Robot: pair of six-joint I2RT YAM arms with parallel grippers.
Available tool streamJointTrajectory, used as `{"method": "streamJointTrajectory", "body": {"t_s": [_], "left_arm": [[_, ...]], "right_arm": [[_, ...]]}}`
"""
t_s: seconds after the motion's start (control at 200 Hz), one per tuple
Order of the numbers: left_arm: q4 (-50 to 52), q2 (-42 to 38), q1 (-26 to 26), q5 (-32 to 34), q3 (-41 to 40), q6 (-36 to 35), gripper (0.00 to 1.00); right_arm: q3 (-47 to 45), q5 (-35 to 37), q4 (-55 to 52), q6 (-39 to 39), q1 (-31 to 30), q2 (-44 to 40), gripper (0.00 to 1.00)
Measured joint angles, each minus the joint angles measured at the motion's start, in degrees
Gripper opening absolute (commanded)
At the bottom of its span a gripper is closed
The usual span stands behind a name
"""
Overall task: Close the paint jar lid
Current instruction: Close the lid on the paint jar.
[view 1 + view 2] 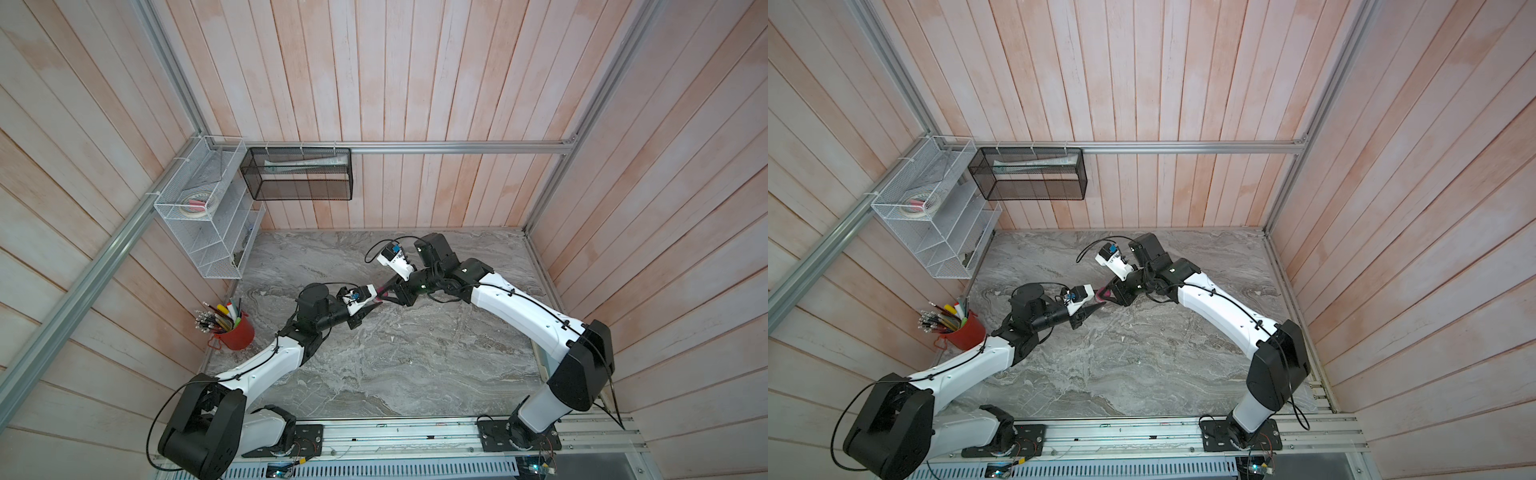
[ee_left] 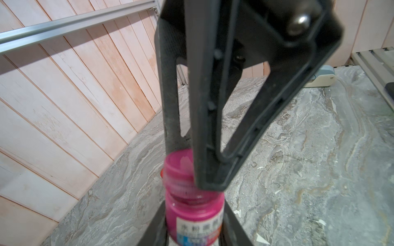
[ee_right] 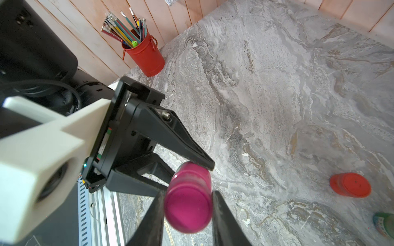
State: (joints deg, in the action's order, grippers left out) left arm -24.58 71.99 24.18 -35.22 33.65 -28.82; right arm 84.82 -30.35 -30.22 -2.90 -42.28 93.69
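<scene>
**Two grippers meet on a pink paint jar over the marble table**

From my remote station, I see both arms reaching in over the middle of the marble table (image 1: 415,353), tips meeting on one small pink paint jar (image 2: 191,210). The right gripper (image 3: 187,198) clamps the jar's lid, with its black fingers (image 3: 223,217) pressed against opposite sides; in the right wrist view the lid's flat pink top faces the camera. The left gripper (image 2: 189,168) is around the jar's body, part open and not yet closed on it. The lid sits over the jar's mouth, and a band of neck shows between the lid's edge and the jar's shoulder. I cannot tell whether it is screwed fully home. In both top views the jar shows only as a spot of pink (image 1: 380,296) (image 1: 1101,295) between the two black tips, and I cannot tell from there whether it touches the table.

An orange-red jar (image 3: 350,184) stands capped on the marble well apart from the grippers, with a green jar (image 3: 384,223) near it, cut off by the frame edge. A red pencil cup (image 1: 235,332) stands at the table's left edge by the wall. A white wire rack (image 1: 203,208) and a black mesh basket (image 1: 297,174) hang on the walls above.
</scene>
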Motion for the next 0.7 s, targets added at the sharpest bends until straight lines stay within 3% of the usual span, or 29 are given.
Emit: {"method": "streamJointTrajectory", "body": {"t_s": [0.7], "left_arm": [[9.9, -0.7, -0.2, -1.1, 0.0, -4.2, 0.36]], "right_arm": [[3.3, 1.5, -6.0, -4.7, -2.9, 4.7, 0.30]]}}
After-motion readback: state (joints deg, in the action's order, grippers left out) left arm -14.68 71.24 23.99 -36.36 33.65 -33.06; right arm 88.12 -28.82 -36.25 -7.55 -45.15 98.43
